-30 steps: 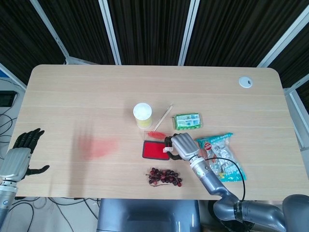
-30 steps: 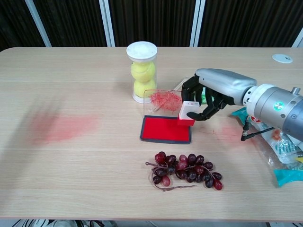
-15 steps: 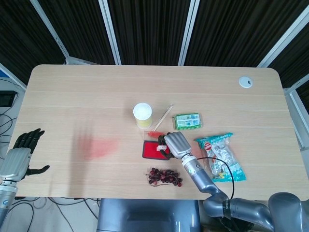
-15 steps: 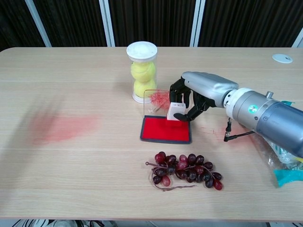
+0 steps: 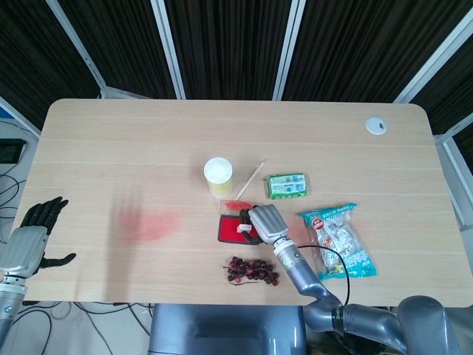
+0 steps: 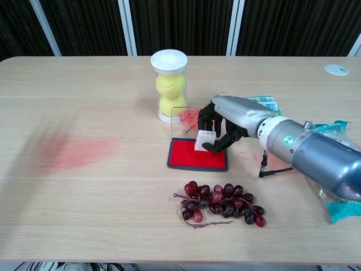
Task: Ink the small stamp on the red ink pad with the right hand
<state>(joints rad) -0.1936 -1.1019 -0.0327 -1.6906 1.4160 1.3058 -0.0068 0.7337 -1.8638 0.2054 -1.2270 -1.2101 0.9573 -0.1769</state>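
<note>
The right hand (image 6: 225,121) has its fingers curled around the small stamp (image 6: 204,140), gripping it over the red ink pad (image 6: 197,158); the stamp is white, blocky, over the pad's middle.

The left hand (image 5: 29,240) hangs released over the table's (image 5: 111,148) edge.

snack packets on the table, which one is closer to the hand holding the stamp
The small green packet, lying just behind the right hand that holds the stamp over the red ink pad. The larger clear bag with blue ends lies further off to the right.

Right hand (image 6: 224,123) reaches low across the table, fingers curled in a pinch; left hand (image 5: 33,235) hangs over the table's left edge, fingers spread.
</note>
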